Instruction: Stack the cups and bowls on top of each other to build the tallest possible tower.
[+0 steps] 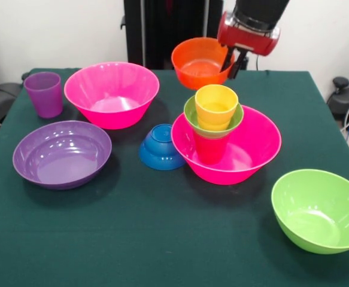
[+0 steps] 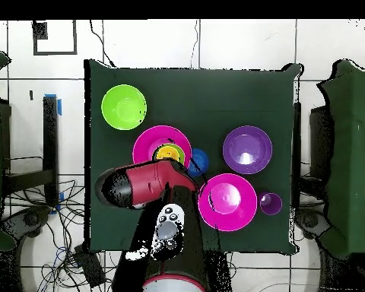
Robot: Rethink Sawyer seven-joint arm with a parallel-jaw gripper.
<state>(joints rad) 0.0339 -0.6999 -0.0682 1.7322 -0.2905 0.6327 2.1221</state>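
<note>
Fingers (image 1: 236,60) look pinched on the orange bowl's (image 1: 199,61) rim, holding it tilted and, I think, clear of the table at the far side; gap betw the tips is too small to read, so how tight is a guess. Gripper (image 1: 234,62) sits at that bowl's right edge in front view; overhead the arm hides both bowl and grip.

Near to far now. Lime bowl (image 1: 318,209) sits alone, upright, front right, untouched. Purple bowl (image 1: 61,153) front left, upright, also loose. Blue bowl (image 1: 160,147) mid-table, upside down, mouth on the cloth, just beside the tower.

Tower so far: pink bowl (image 1: 246,156) as base, red cup (image 1: 210,148) standing in it, small green bowl (image 1: 193,116) perched on the red cup, yellow cup (image 1: 216,106) nested in the green bowl. Four pieces up, standing straight.

Farther back: second pink bowl (image 1: 111,92) upright, empty; purple cup (image 1: 43,94) just left of it, upright.

Tally: four stacked, one in hand, five left on the cloth. Roughly halfway. Orange bowl likely next onto the yellow cup, a narrow perch for a wide bowl.
</note>
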